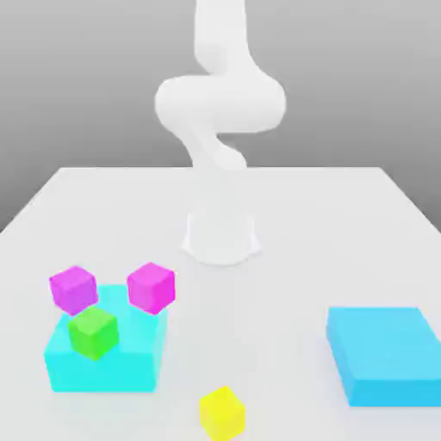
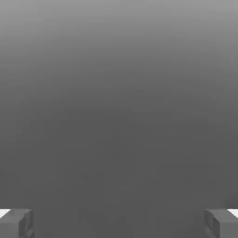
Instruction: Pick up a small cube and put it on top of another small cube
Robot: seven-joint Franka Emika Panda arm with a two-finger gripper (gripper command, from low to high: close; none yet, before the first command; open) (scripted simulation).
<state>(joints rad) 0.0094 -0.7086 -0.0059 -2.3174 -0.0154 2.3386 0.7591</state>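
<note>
Open pincer (image 2: 119, 224) before a plain grey backdrop
The two fingers (image 2: 27, 224) stand wide apart at opposite edges, dark grey and blocky, with nothing between them. A small white patch (image 2: 3, 212) shows beside each one, at the very border. The backdrop (image 2: 119, 116) behind is smooth grey, shading from lighter to darker towards the fingers.

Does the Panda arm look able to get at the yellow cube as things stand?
Probably yes: the gripper is open and holds nothing, and the yellow cube sits apart from both blue blocks, with nothing on top.
</note>
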